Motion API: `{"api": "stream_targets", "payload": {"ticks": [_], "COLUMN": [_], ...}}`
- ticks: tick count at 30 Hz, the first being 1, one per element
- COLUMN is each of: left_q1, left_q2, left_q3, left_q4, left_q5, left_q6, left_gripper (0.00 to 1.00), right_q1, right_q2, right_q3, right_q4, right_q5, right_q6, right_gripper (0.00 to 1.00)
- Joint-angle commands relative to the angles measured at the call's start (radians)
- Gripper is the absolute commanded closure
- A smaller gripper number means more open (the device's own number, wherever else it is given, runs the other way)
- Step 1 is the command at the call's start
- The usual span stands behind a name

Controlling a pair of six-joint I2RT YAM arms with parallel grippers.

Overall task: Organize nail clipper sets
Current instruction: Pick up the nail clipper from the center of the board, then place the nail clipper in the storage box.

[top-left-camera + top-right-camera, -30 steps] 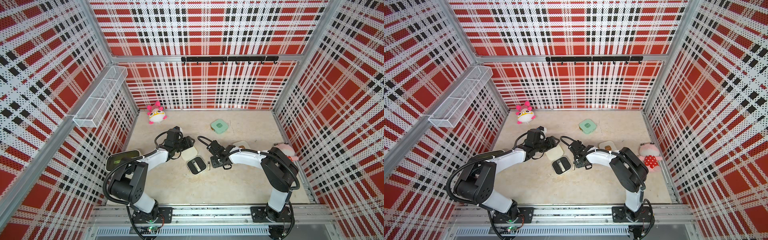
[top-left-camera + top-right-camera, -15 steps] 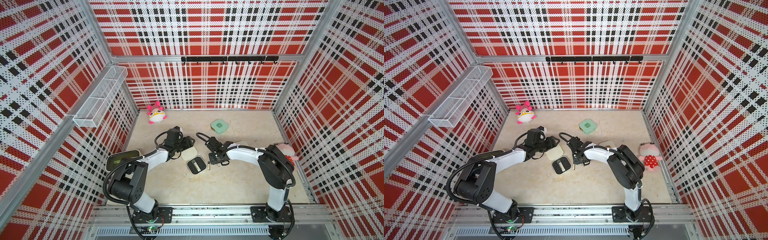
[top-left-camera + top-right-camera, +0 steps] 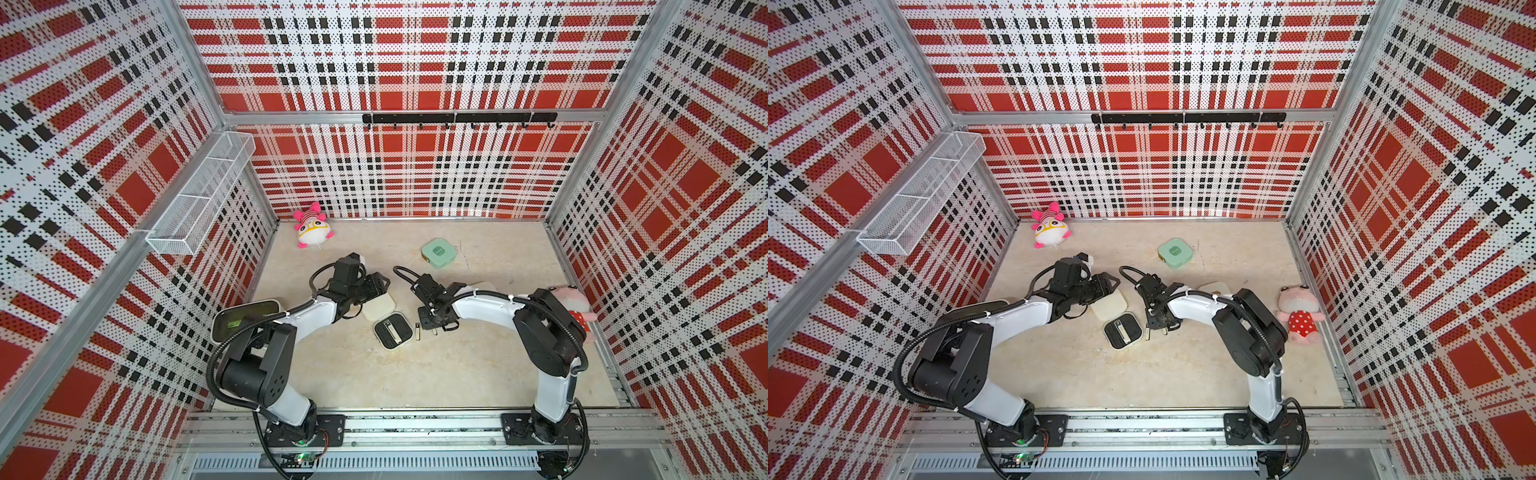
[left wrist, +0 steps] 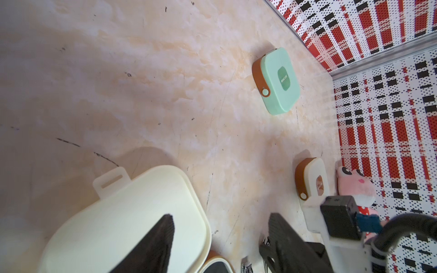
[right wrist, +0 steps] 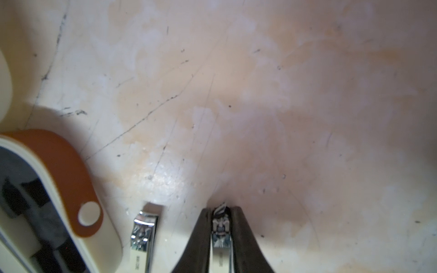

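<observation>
Silver and shiny, one clipper point(image 5: 221, 243) is pinched tight by the right claw point(image 5: 221, 224), down low by the counter point(image 3: 415, 374). A second clipper point(image 5: 144, 236) lies flat just beside it, next to the open cream case point(image 3: 392, 331) with its black tray. The left claw point(image 3: 374, 286) has one finger point(image 4: 163, 241) hovering over that case's lid point(image 4: 132, 208). Its other finger is spread apart from it, so the claw grips nothing. The mint green case point(image 3: 439, 252) sits shut farther back, well apart.

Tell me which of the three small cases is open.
The cream case lying in the middle: its lid is flipped back, baring the black tray. The mint green case and other cream case are shut.
</observation>
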Motion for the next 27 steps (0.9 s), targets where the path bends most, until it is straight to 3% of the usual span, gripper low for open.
{"api": "stream_targets", "payload": {"ticks": [1, 8, 16, 27], "left_q1": [0.010, 0.022, 0.045, 0.062], "left_q2": [0.029, 0.067, 0.087, 0.094], "left_q3": [-0.004, -0.006, -0.034, -0.055], "left_q4": [0.030, 0.050, 0.079, 0.096], "left_q5": [0.023, 0.037, 0.044, 0.052], "left_q6": [0.003, -0.006, -0.010, -0.010], "left_gripper": [0.32, 0.33, 0.33, 0.33], "right_q1": [0.000, 0.023, 0.130, 0.170], "right_q2": [0.000, -0.041, -0.030, 0.041], "right_q3": [0.006, 0.043, 0.116, 0.151], "right_q4": [-0.011, 0.008, 0.080, 0.166], "right_q5": [-0.017, 0.018, 0.085, -0.021], "right_q6": [-0.008, -0.027, -0.140, -0.224], "right_gripper": [0.84, 0.86, 0.87, 0.88]}}
